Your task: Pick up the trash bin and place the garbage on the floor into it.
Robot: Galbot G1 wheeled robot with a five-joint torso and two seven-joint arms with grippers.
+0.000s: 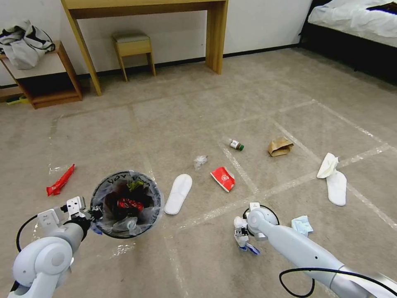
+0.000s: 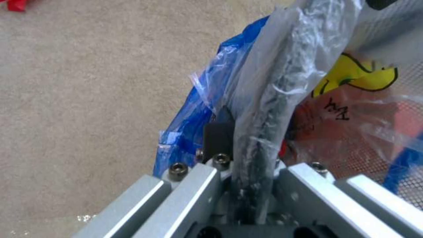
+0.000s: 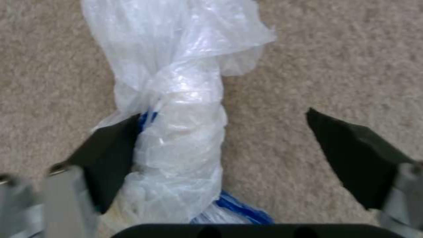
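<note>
Left gripper [image 1: 96, 215] clamps the near-left rim of the trash bin [image 1: 126, 204]; in the left wrist view its fingers [image 2: 218, 137] are closed tight on the black rim and the clear liner bag [image 2: 282, 66] with blue edging. Whether the bin is lifted off the floor [image 1: 198, 103] cannot be told. Red wrapper pieces and crumpled plastic lie inside the bin.

Right gripper [image 1: 244, 242] is low over the carpet, right of the bin and well apart from it. Jaws wide open. A twisted clear plastic bag [image 3: 176, 138] with a blue edge lies between them, touching one black pad [image 3: 112, 152], the other pad clear of it; nothing gripped.

Litter placed from the bin:
- white slipper [image 1: 178, 193] just right of it
- red wrapper [image 1: 223, 178] and crumpled clear plastic [image 1: 200, 161] farther right
- small bottle [image 1: 236, 144] and brown paper bag [image 1: 280, 146] right and beyond
- second slipper with tissue [image 1: 334, 180] far right
- blue face mask [image 1: 302, 224] right, beside the right arm
- long red wrapper [image 1: 60, 180] left of the bin
</note>
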